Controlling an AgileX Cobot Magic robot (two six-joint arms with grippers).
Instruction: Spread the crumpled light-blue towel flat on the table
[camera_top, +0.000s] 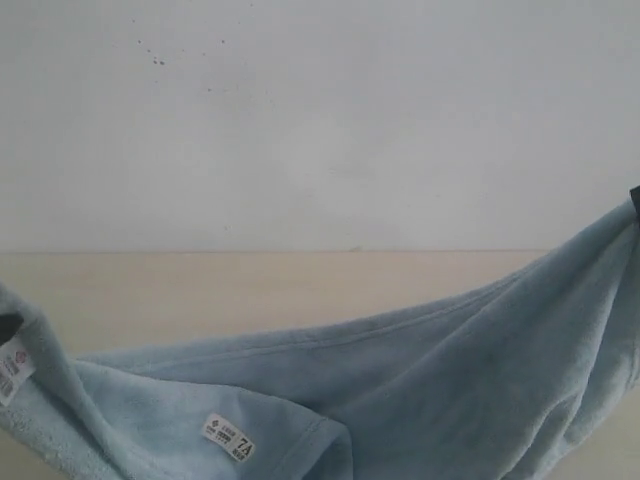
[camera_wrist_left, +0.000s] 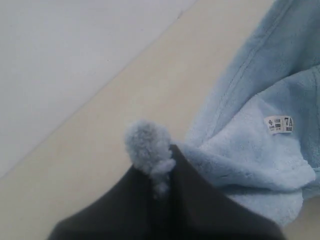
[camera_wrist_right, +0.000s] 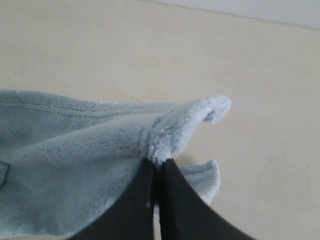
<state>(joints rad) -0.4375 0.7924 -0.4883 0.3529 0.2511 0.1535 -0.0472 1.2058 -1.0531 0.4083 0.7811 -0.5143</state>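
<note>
The light-blue fluffy towel (camera_top: 400, 380) hangs stretched between both sides of the exterior view, sagging toward the beige table (camera_top: 260, 285). A white printed label (camera_top: 228, 437) shows near a folded hem. My left gripper (camera_wrist_left: 161, 167) is shut on one towel corner, a tuft of towel (camera_wrist_left: 147, 145) sticking out past the dark fingers. My right gripper (camera_wrist_right: 157, 162) is shut on another corner of the towel (camera_wrist_right: 75, 165), which is lifted off the table (camera_wrist_right: 150, 55). In the exterior view only dark slivers of the left gripper (camera_top: 8, 326) and the right gripper (camera_top: 634, 196) show at the frame edges.
An off-white wall (camera_top: 320, 120) with a few dark specks rises behind the table's far edge. A second white label (camera_top: 12, 368) hangs at the towel's left end. Bare tabletop lies behind the towel.
</note>
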